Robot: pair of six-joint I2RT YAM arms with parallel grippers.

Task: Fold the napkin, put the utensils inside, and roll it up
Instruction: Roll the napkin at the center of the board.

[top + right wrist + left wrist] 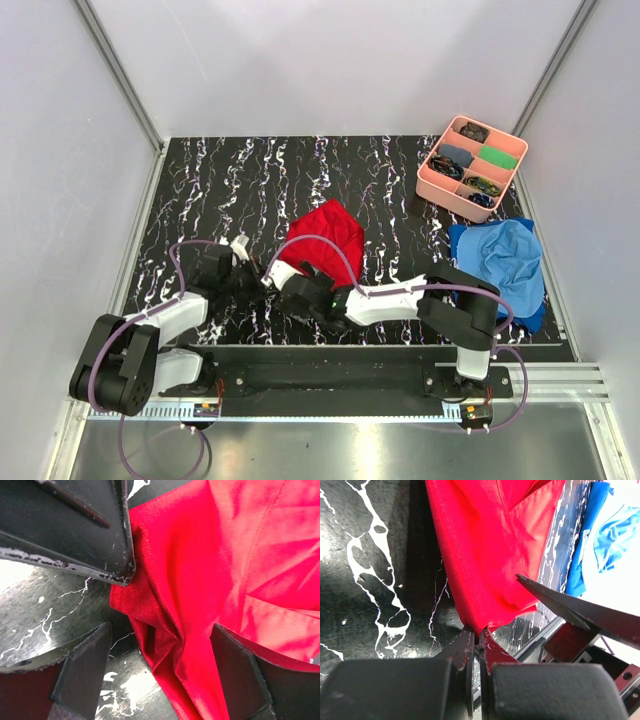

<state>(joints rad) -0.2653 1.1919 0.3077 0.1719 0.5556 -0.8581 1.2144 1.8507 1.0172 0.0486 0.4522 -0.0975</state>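
Napkin (325, 235) is the crumpled red heap near the middle of your black, white-veined desk (230, 180). From above you lose its near edge under the dark cluster where both wrists meet. To the right lies a rumpled blue cloth (505, 260), its near corner overlapped by the right arm (400, 298). Beyond it, at the far right of the desk, stands the pink tray (434, 150); the dark and green things in its compartments are too small for you to name. Your left gripper (479, 637) has its jaws pressed together on a low corner of the napkin, and the cloth rises from that pinch in a taut sheet. Your right gripper (161, 630) has its jaws spread wide on either side of a bunched fold at the napkin's edge, gripping nothing. You cannot tell whether either pad brushes the cloth, and the frame cuts off both fingers lower down.
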